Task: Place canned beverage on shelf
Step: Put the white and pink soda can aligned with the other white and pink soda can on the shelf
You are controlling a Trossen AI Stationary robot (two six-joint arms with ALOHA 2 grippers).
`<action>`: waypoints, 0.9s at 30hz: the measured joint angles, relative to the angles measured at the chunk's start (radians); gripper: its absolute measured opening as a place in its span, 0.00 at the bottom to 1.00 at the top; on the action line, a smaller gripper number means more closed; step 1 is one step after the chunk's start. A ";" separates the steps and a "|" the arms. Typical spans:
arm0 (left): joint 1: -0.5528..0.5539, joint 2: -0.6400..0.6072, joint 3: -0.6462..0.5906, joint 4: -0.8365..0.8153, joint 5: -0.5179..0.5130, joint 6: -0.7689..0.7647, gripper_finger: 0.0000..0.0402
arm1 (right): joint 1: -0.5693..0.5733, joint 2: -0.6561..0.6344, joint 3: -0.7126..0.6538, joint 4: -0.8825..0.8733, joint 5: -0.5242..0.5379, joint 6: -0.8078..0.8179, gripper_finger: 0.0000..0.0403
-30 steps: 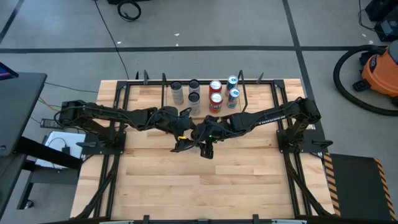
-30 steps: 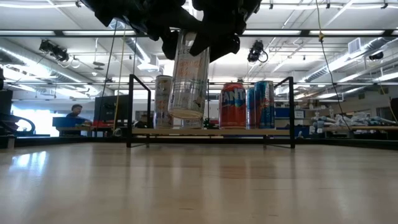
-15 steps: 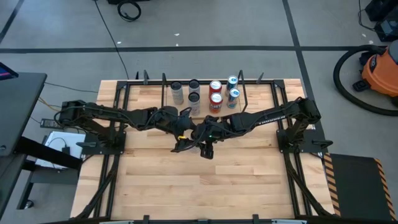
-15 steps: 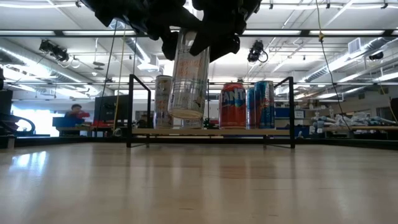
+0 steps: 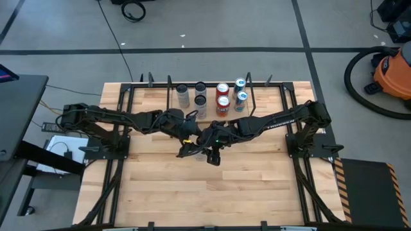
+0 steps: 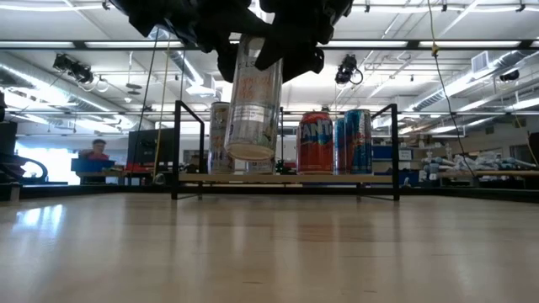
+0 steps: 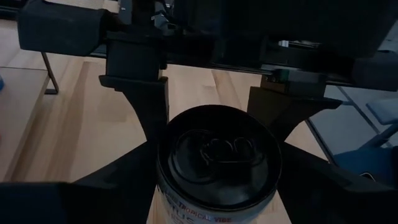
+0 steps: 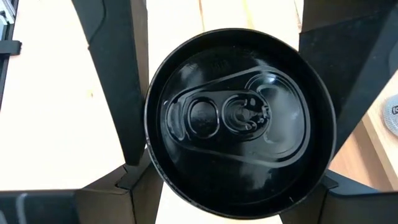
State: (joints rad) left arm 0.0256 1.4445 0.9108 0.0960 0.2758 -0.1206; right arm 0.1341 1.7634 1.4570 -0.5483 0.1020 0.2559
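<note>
A pale beverage can (image 6: 253, 101) with a dark top (image 8: 239, 118) hangs in mid-air over the middle of the table, in front of the shelf (image 6: 286, 178). My left gripper (image 5: 191, 146) and my right gripper (image 5: 212, 151) meet at its upper end, and the right one is shut on it while the left one is still closing. The dark grippers hide most of the can in the high view. The shelf (image 5: 253, 96), black rods around a wood board, stands at the table's far edge. Several cans (image 5: 222, 96) stand on it. My left gripper (image 7: 217, 186) has the can's upper wall (image 7: 168, 199), just under the rim, between its two fingers (image 7: 118, 186). It comes slanting down from the table's left. The can hangs below, slightly tilted, clear of the table. My right gripper (image 8: 236, 186) pinches the can at its top rim (image 8: 155, 168), with one finger (image 8: 134, 186) on each side. It comes slanting down from the table's right, opposite the left gripper. The can's lower end (image 6: 250, 151) hangs free above the table.
Red and blue cans (image 6: 337, 141) fill the shelf's right half, and pale ones (image 6: 221, 135) stand at its left. The wood tabletop (image 5: 205, 192) lies bare on the near side. A person (image 6: 97, 156) shows far off in the room.
The can has tipped and turned a little between the two grippers. Both arms have kept their place.
</note>
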 joint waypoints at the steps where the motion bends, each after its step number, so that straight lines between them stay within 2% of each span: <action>1: 0.000 0.000 0.000 0.000 0.001 -0.001 0.71 | 0.000 0.000 0.000 0.000 0.000 0.001 0.61; 15: 0.000 0.000 0.000 0.000 0.008 0.000 0.65 | 0.000 0.000 0.000 -0.003 0.004 0.004 0.61; 27: 0.000 -0.013 0.000 -0.011 0.008 0.002 0.64 | -0.001 0.001 0.000 0.007 0.008 0.000 0.66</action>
State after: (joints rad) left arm 0.0254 1.4317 0.9104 0.0846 0.2841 -0.1188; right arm 0.1329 1.7641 1.4570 -0.5415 0.1104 0.2559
